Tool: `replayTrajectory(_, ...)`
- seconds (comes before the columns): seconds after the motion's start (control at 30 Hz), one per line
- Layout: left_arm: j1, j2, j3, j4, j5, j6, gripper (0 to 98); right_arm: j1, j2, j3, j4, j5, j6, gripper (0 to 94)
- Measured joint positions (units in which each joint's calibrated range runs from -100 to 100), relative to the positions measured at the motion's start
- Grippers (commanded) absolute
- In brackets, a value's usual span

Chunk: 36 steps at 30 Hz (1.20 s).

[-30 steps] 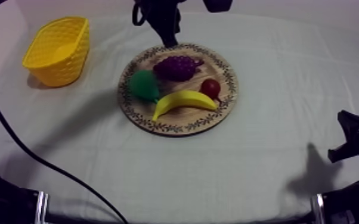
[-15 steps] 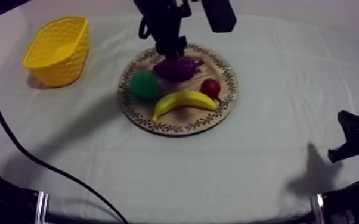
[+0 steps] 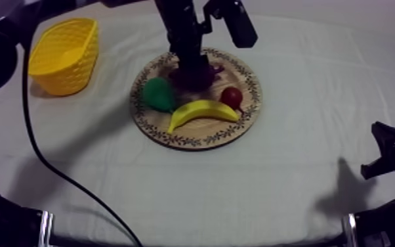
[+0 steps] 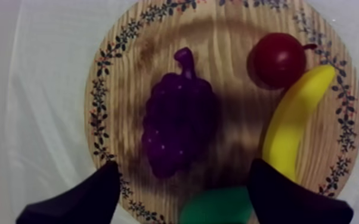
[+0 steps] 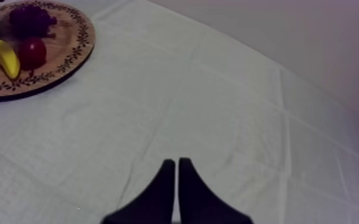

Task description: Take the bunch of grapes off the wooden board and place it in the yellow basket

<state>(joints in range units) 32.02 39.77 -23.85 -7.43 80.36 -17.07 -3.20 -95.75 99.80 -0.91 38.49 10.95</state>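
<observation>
The purple bunch of grapes (image 4: 179, 128) lies on the round wooden board (image 4: 98, 101), its stem pointing away from my left gripper (image 4: 186, 167). That gripper is open, one finger on each side of the near end of the bunch, and holds nothing. In the top view my left gripper (image 3: 190, 71) hangs right over the grapes (image 3: 209, 73) and covers most of them. The yellow basket (image 3: 63, 56) stands at the far left. My right gripper (image 5: 176, 162) is shut on nothing above bare cloth, far from the board (image 5: 68, 65).
On the board (image 3: 239, 125) also lie a green pear (image 3: 157, 94), a banana (image 3: 203, 110) and a small red fruit (image 3: 231, 97), all close to the grapes. My right arm (image 3: 390, 154) rests low at the right edge.
My left arm has come down from the board's far rim onto the grapes, and its fingers have spread apart. The fruit, the basket and the right arm have not moved.
</observation>
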Motion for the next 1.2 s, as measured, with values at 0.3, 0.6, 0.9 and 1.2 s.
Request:
replayTrajectory(0.3,0.06,6.69,-5.90,-0.19,1.15,0.70,84.0,0.00,0.00,0.00,0.00,0.00,0.00,0.3)
replayTrajectory(0.6,-0.50,11.29,-10.79,-0.25,4.27,0.86,86.1,0.00,0.00,0.00,0.00,0.00,0.00,0.3)
replayTrajectory(0.9,-0.83,15.27,-14.59,-0.61,6.14,1.16,88.4,0.00,0.00,0.00,0.00,0.00,0.00,0.3)
replayTrajectory(1.2,-1.00,19.16,-19.01,-1.18,8.92,1.63,79.7,0.00,0.00,0.00,0.00,0.00,0.00,0.3)
